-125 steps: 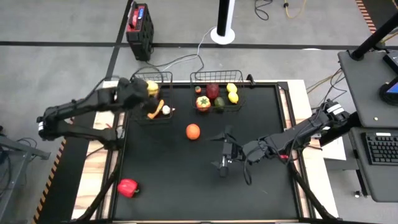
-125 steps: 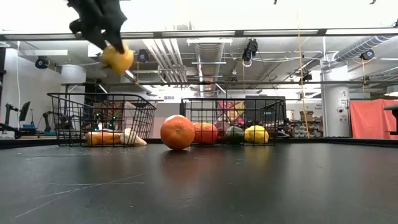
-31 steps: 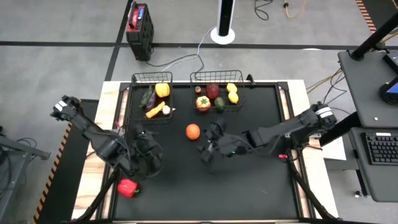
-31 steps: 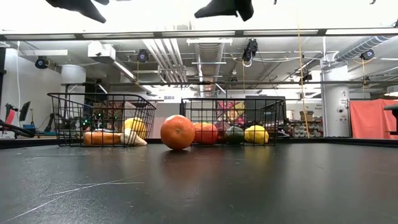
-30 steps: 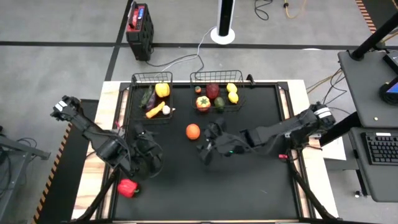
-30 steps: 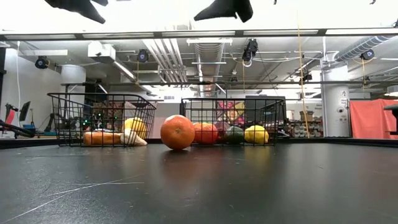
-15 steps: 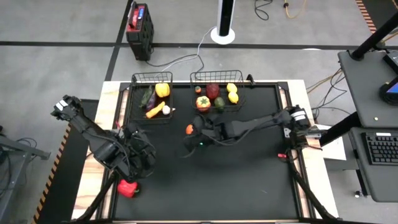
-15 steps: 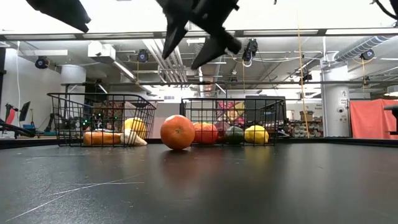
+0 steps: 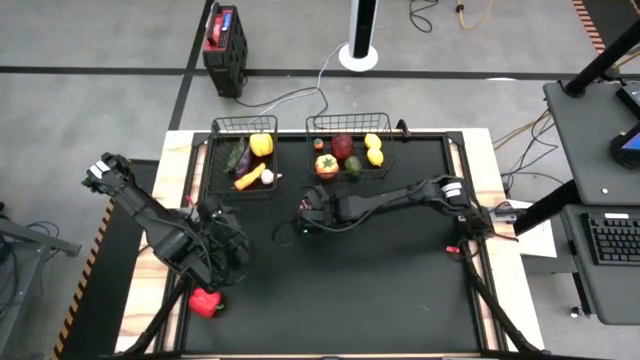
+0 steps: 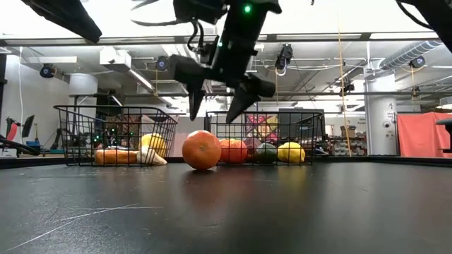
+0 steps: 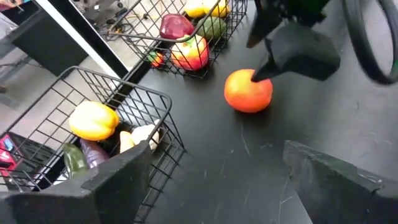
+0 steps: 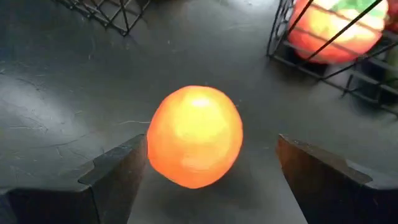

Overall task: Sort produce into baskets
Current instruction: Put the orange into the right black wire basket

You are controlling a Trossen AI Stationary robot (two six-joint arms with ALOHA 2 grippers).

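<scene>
Right wrist view shows the round orange toy fruit (image 12: 195,135) centred directly below the right gripper (image 12: 208,180), whose fingers are spread wide and empty.

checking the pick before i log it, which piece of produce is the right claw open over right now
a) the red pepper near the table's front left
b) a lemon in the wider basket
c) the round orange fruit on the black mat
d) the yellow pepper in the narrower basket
c: the right claw hangs open above the round orange fruit on the bare black mat, fingers spread either side, not yet touching it.
</scene>
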